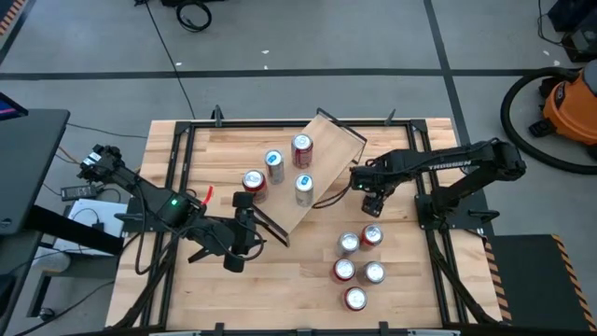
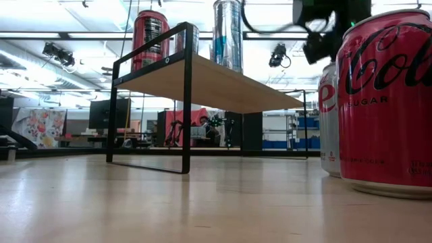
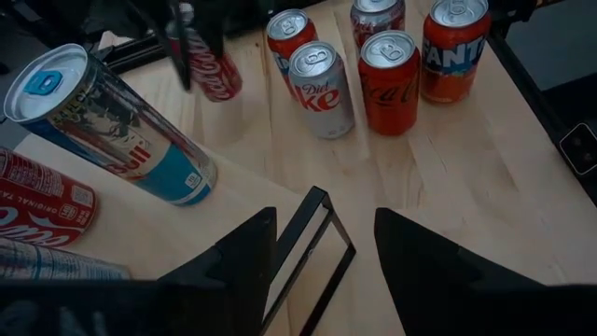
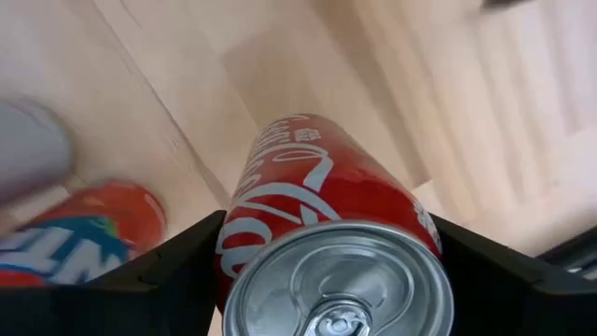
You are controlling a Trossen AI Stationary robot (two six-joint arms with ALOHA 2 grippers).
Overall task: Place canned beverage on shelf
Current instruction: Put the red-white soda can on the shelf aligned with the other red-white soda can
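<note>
The shelf, a light-wood plank with black end frames, stands askew on the table's middle. Several cans stand upright on it. My right gripper is off the shelf's right side and is shut on a red Coca-Cola can, which also shows in the left wrist view. My left gripper is open and empty at the shelf's near-left end. Its fingers stand above the black end frame without touching it. My right gripper pinches the Coca-Cola can between its two fingers, on opposite sides of the can's wall just below its top rim. The fingers come from above, pointing down. The can hangs upright below them and seems clear of the tabletop.
Several more cans stand in a cluster on the table's near right, among them a Diet Coke and a Fanta. A large Coca-Cola Zero Sugar can fills the low view's right. Bare wood lies near the front edge.
</note>
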